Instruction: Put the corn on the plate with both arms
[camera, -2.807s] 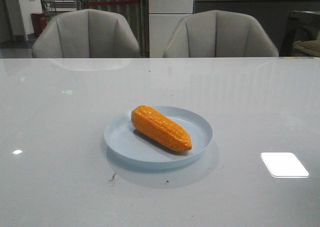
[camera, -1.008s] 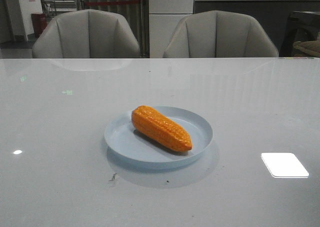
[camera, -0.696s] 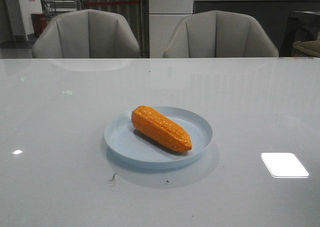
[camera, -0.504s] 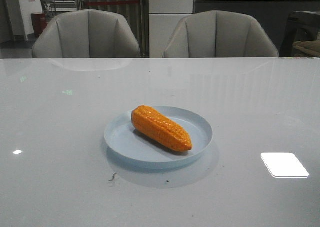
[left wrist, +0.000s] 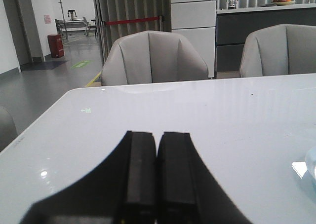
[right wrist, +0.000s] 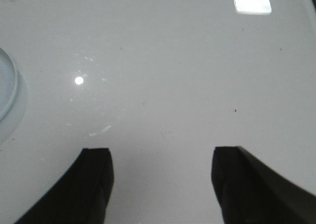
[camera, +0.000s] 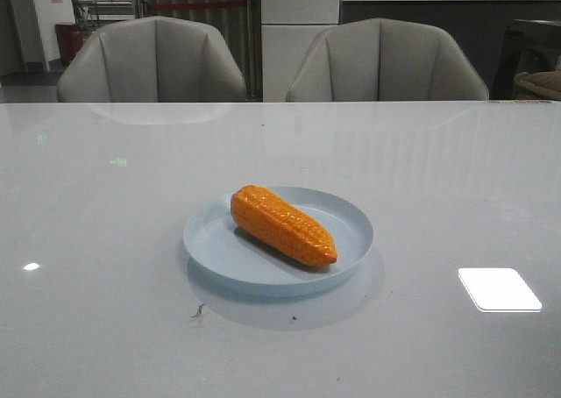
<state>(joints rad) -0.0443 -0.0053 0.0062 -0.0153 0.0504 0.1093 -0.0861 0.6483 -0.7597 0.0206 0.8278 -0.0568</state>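
Note:
The orange corn (camera: 283, 225) lies on the pale blue plate (camera: 346, 214) at the middle of the table, thick end to the back left, tip to the front right. Neither arm shows in the front view. In the left wrist view my left gripper (left wrist: 157, 135) is shut and empty, its fingers pressed together above bare table; a sliver of the plate's rim (left wrist: 312, 162) shows at the edge. In the right wrist view my right gripper (right wrist: 160, 157) is open and empty over bare table, with the plate's rim (right wrist: 9, 91) off to one side.
Two grey chairs (camera: 151, 60) (camera: 386, 62) stand behind the table's far edge. A bright ceiling-light reflection (camera: 498, 288) lies on the glossy white tabletop at the front right.

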